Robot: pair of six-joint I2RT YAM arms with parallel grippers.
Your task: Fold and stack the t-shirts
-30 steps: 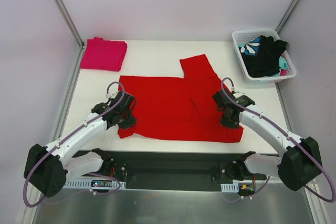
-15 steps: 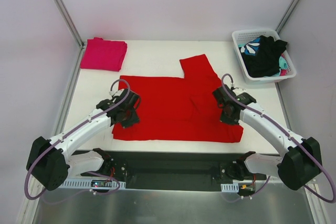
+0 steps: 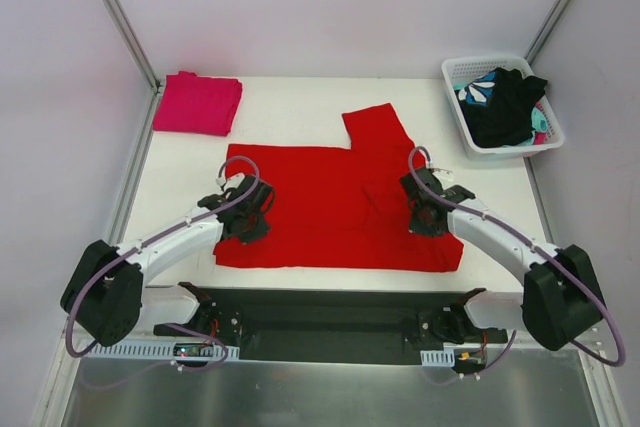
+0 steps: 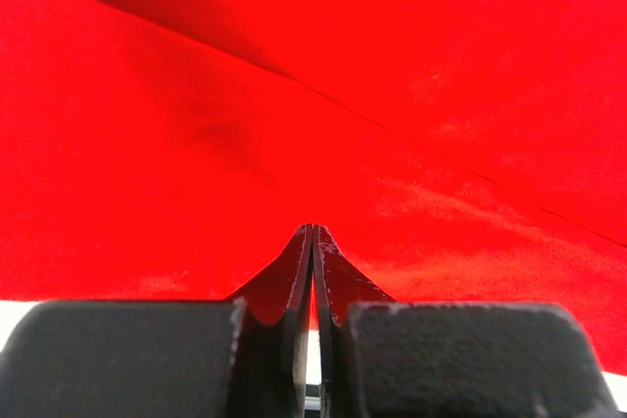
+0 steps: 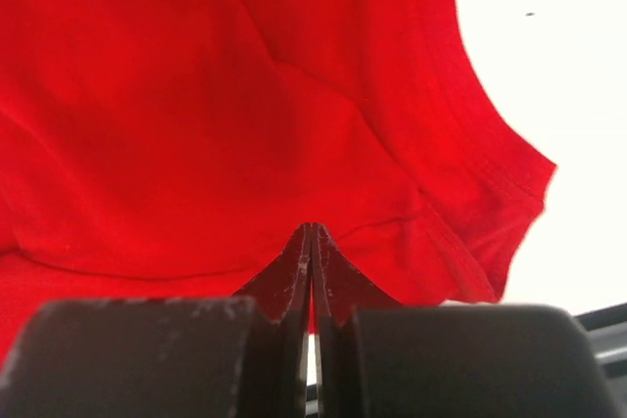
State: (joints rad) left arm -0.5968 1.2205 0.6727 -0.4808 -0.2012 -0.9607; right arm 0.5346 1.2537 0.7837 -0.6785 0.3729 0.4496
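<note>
Mid-table (image 3: 300, 107), spread mostly flat: red shirt (image 3: 330, 212), one sleeve poking toward the far edge, near hem just beside the front edge. Shirt's left part partly covered by L arm, right part by R arm, so folds under them not readable from top cam.

L gripper (image 3: 250, 222) down on the shirt's left side. In L wrist cam, fingers (image 4: 294, 271) pressed together w/ only a hairline seam between them, tips against red cloth (image 4: 392, 95). Can't tell whether any cloth is nipped at the tips. Crease running diagonally across the cloth beyond; sliver of white table at bottom of view, rest cut off by the gripper body.

R gripper (image 3: 425, 217) on the shirt's right side, near the sleeve seam. In R wrist cam, fingers (image 5: 294, 271) likewise together, tips at the cloth (image 5: 196, 95); pinch or just contact unclear. Hemmed curved edge at right, white table past it.

Far-left corner: pink shirt (image 3: 198, 103), folded, well apart from the red one. Far-right corner: white basket (image 3: 465, 69) w/ black garment (image 3: 505, 107) heaped over a teal-and-white one (image 3: 475, 89), latter mostly hidden.
</note>
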